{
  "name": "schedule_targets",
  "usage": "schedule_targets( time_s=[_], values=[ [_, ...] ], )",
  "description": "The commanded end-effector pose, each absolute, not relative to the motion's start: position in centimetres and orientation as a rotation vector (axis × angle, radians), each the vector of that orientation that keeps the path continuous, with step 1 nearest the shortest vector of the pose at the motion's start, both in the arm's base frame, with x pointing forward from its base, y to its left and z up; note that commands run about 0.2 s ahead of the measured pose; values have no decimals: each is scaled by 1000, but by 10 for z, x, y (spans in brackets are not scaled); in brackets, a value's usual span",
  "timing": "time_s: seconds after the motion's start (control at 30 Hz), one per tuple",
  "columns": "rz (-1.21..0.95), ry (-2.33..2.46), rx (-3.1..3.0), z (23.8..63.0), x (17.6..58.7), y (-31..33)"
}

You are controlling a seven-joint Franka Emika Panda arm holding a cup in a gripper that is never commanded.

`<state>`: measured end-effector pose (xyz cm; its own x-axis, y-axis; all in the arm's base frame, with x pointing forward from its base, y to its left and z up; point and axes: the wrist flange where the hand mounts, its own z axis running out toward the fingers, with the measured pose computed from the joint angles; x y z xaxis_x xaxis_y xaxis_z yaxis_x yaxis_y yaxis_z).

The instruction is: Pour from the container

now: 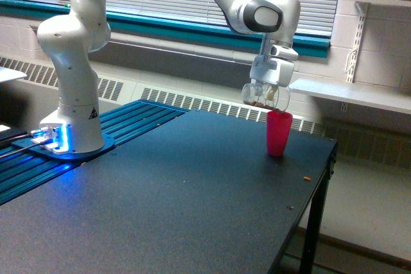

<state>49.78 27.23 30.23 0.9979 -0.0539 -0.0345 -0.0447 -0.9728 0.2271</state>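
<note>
Overhead, claw [266, 94] clamped on clear container [264, 96]; jaws closed against its wall, cup tipped on side, brown granules faintly visible inside. Pink cup [279, 133] directly below claw, upright on black table [192, 203], rim just under container's lower edge; contact unclear. Small brown speck [307, 178] on table, lower and toward exterior view's right of claw. White arm base [72, 113] far toward exterior view's left.
</note>
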Motion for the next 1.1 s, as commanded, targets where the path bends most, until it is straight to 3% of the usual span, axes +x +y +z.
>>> schedule_targets(
  time_s=[0.03, 1.1],
  values=[
    [-73, -22, 2898, 303, 498, 277],
    [-79, -12, 2887, 307, 498, 282]
  ],
)
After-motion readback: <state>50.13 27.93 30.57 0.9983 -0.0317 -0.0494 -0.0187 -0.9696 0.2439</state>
